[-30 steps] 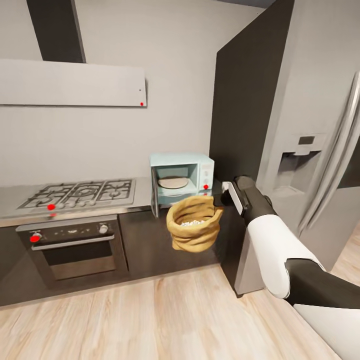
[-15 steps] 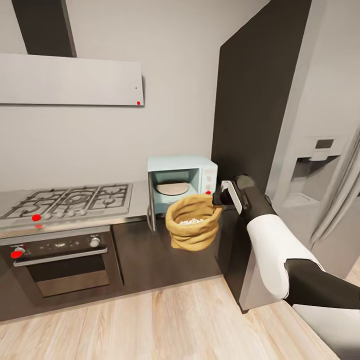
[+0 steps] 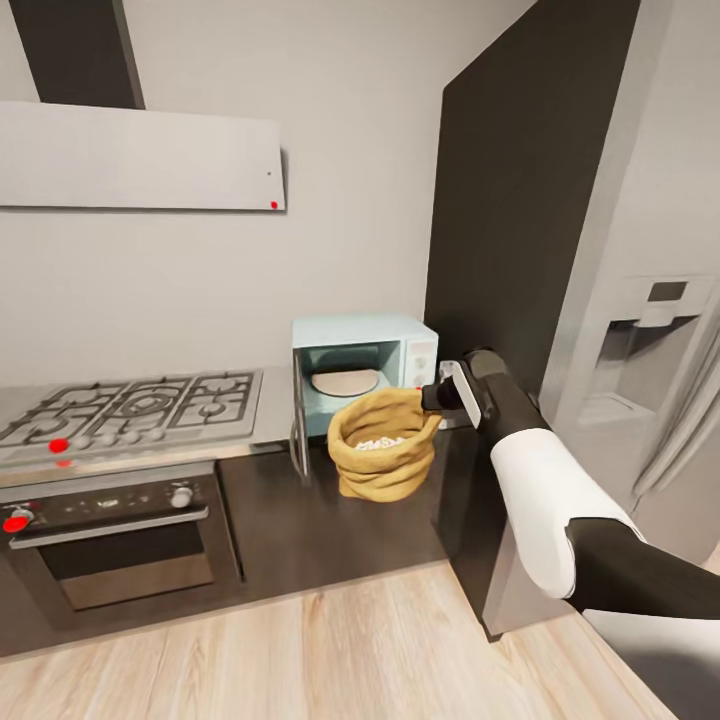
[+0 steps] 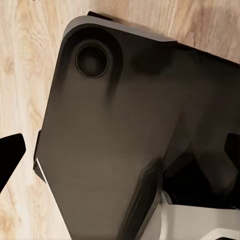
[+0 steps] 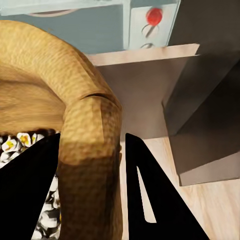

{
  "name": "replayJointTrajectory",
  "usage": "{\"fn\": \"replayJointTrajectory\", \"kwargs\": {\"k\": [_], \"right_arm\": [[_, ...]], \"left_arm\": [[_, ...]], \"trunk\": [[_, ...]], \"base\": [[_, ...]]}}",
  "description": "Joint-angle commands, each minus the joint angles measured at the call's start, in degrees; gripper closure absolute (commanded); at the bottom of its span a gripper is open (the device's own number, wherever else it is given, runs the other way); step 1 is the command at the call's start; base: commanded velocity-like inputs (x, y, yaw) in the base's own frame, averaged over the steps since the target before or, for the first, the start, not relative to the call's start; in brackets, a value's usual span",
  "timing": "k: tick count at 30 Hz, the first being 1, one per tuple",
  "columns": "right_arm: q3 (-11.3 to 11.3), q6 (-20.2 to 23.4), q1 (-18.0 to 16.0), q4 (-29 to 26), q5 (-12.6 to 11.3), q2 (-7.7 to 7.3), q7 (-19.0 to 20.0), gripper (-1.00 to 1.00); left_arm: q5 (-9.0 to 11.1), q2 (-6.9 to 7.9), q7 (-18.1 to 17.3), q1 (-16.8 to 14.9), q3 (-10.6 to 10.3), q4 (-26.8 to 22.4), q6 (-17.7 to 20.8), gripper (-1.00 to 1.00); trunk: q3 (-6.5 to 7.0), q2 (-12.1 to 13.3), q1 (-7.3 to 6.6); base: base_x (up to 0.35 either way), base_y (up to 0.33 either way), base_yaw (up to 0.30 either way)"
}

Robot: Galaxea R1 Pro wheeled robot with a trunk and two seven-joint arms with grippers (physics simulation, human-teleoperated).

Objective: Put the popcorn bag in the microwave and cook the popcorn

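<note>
**A:** What was in the sack?

**B:** The popcorn bag (image 3: 385,450) had little white popcorn (image 3: 379,443) in it. My right gripper (image 3: 432,396) pinched its rolled rim, one finger inside the bag and one outside. I saw that best in the right wrist view, where the fingers (image 5: 150,195) sat on both sides of the rim (image 5: 92,150). The bag hung in the air, just in front of the microwave (image 3: 365,372) and a bit lower than its opening.

**A:** And the microwave?

**B:** Its door (image 3: 297,420) stood open to the side. A round plate (image 3: 345,382) lay inside, with nothing on it. The microwave sat on the countertop (image 3: 270,415), at the end by the tall dark panel (image 3: 510,250).

**A:** What else was around?

**B:** A gas stove (image 3: 130,405) and an oven (image 3: 110,530) on the left. A big steel fridge (image 3: 640,330) on the right, close to my arm.

**A:** Your left gripper?

**B:** I saw only dark finger tips (image 4: 10,157) at the edges, over my own base (image 4: 115,145) and the wood floor (image 4: 25,60). They looked spread apart, holding nothing.
</note>
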Motion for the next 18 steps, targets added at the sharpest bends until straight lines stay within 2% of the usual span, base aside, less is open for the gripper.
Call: {"fn": "replayJointTrajectory", "kwargs": {"k": [1, 18], "right_arm": [[-0.3, 0.2, 0.0, -0.1, 0.5, 0.08, 0.4, 1.0], [-0.3, 0.2, 0.0, 0.0, 0.5, 0.2, 0.2, 1.0]], "left_arm": [[0.3, -0.01, 0.0, 0.0, 0.0, -0.1, -0.1, -1.0], [0.3, -0.01, 0.0, 0.0, -0.1, -0.1, -0.1, -1.0]], "trunk": [[-0.06, 0.0, 0.01], [-0.06, 0.0, 0.01]], "base": [[0.185, 0.0, 0.0], [0.307, 0.0, 0.0]]}}
